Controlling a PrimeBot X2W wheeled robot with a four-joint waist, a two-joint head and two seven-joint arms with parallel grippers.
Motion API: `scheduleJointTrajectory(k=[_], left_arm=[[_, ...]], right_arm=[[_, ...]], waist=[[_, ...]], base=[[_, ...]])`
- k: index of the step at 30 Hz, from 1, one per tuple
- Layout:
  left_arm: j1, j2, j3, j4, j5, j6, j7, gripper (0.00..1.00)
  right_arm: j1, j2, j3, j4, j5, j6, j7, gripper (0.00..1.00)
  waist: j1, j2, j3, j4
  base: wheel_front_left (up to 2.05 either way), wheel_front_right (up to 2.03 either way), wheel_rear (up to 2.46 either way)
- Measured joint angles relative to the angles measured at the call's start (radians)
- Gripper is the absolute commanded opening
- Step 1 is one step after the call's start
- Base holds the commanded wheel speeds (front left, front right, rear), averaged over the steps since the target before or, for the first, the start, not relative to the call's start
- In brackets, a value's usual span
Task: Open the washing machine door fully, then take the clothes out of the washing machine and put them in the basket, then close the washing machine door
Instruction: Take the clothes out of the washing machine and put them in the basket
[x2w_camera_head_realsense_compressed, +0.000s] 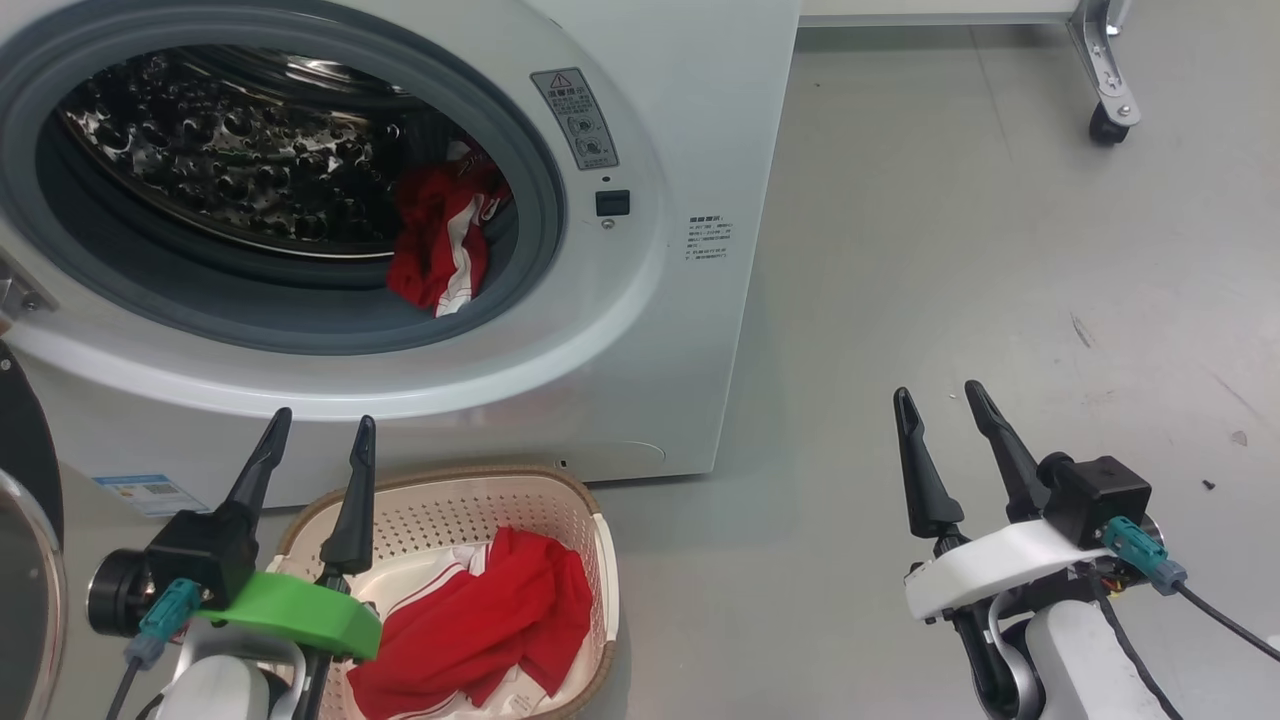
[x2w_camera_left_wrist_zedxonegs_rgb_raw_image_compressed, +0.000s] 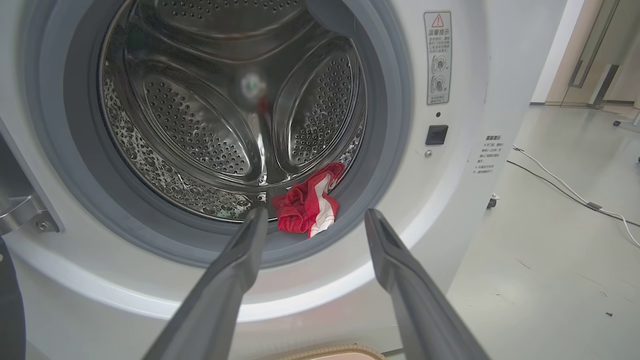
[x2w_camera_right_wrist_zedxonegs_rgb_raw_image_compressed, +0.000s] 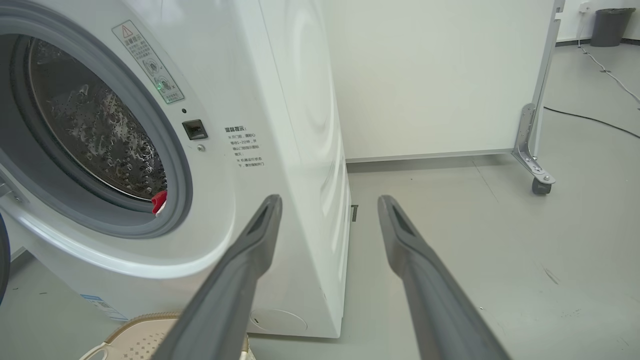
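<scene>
floor (x2w_camera_head_realsense_compressed: 950, 250) — grey, scuffed | white partition (x2w_camera_right_wrist_zedxonegs_rgb_raw_image_compressed: 425, 75) on a caster | left hand (x2w_camera_head_realsense_compressed: 324, 416), right hand (x2w_camera_head_realsense_compressed: 938, 389) — both released

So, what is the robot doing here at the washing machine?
The robot is unloading the washing machine, whose door stands open. One red garment lies in the basket on the floor; a second garment sits at the front edge of the drum. The left gripper, by the basket, and the right gripper are both open and empty.
</scene>
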Motion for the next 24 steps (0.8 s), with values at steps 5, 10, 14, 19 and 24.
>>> scheduleJointTrajectory(k=[5, 10, 14, 19, 24], left_arm=[[0.0, 0.0, 0.002, -0.02, 0.002, 0.0, 0.0, 1.0], [0.0, 0.003, 0.001, -0.025, 0.005, 0.0, 0.0, 1.0], [-0.002, 0.021, 0.003, -0.031, 0.015, 0.0, 0.0, 1.0], [-0.016, 0.049, 0.026, -0.037, 0.016, 0.0, 0.01, 1.0], [-0.074, 0.076, 0.045, -0.058, 0.016, 0.0, 0.039, 1.0]], right_arm=[[0.0, 0.0, 0.002, -0.015, 0.0, 0.0, 0.0, 1.0], [0.0, 0.0, 0.01, -0.025, 0.0, 0.0, 0.0, 1.0], [0.0, 0.001, 0.026, -0.031, 0.0, 0.0, 0.0, 1.0], [-0.001, 0.001, 0.027, -0.04, 0.0, 0.0, 0.0, 1.0], [-0.003, 0.002, 0.029, -0.051, 0.0, 0.0, 0.0, 1.0]], waist=[[0.0, 0.0, 0.019, -0.002], [0.0, 0.0, 0.049, -0.006], [0.0, 0.0, 0.083, -0.012], [0.0, 0.0, 0.133, -0.024], [0.0, 0.0, 0.186, -0.045]], base=[[0.0, 0.0, 0.0], [0.0, 0.0, 0.0], [0.0, 0.0, 0.0], [0.0, 0.0, 0.0], [0.0, 0.0, 0.0]])
